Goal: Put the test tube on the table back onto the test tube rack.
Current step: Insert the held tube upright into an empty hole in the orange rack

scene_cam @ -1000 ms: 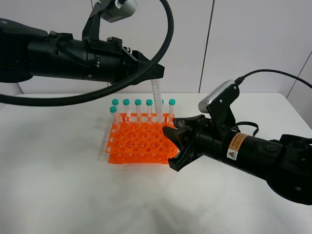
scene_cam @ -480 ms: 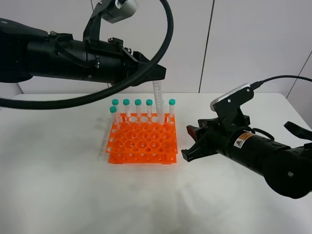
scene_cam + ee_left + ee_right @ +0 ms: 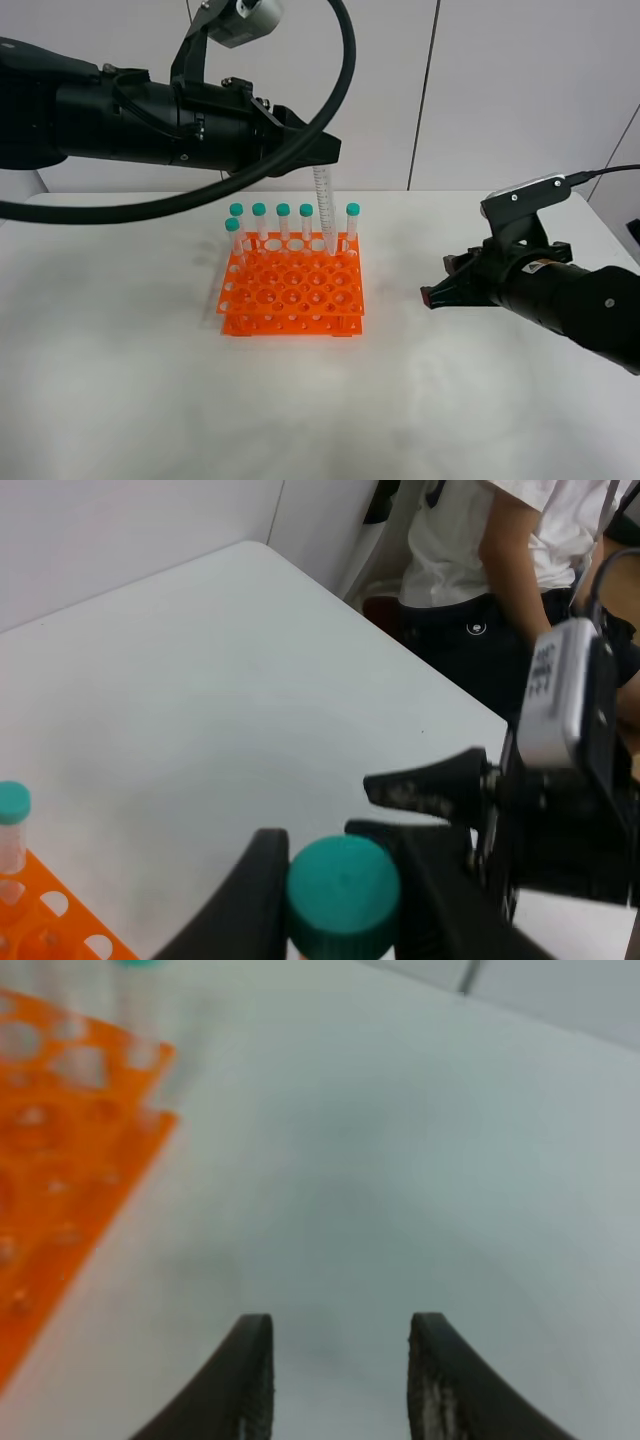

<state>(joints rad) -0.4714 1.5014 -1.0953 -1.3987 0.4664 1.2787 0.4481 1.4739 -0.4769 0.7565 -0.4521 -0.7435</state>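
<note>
Two pincers are in view.

**Left pincer** (image 3: 322, 152): clamped on the teal-green cap of the test tube (image 3: 323, 208). The left wrist view shows its fingers (image 3: 258, 900) pressed against opposite sides of the cap.
- The tube hangs below the pincer, close to upright with a slight lean.
- It is over the back row of the orange test tube rack (image 3: 290, 292).
- Its tapered lower end is still in the air well above the rack, seen in the head view against the gap between two of the other capped tubes (image 3: 283, 222) in that row.
- The tip is not yet inside a hole.

**Right pincer** (image 3: 430, 298): jaws apart, nothing between them. It is low over the white surface (image 3: 150, 400), well to the right of the rack.

**Step in hand (judgement):** just before insertion. The tube is off the surface and is held still above the rack, not yet being seated.

**Next move calls for:**
1. Take out the lean so the tip lines up with the matching holes of both tiers.
2. Lower the tube straight along its own axis until the rack carries it.
3. Release only then, opening the pincer no wider than needed, because the neighbouring caps are just beside it.
4. Withdraw straight upward.
</note>
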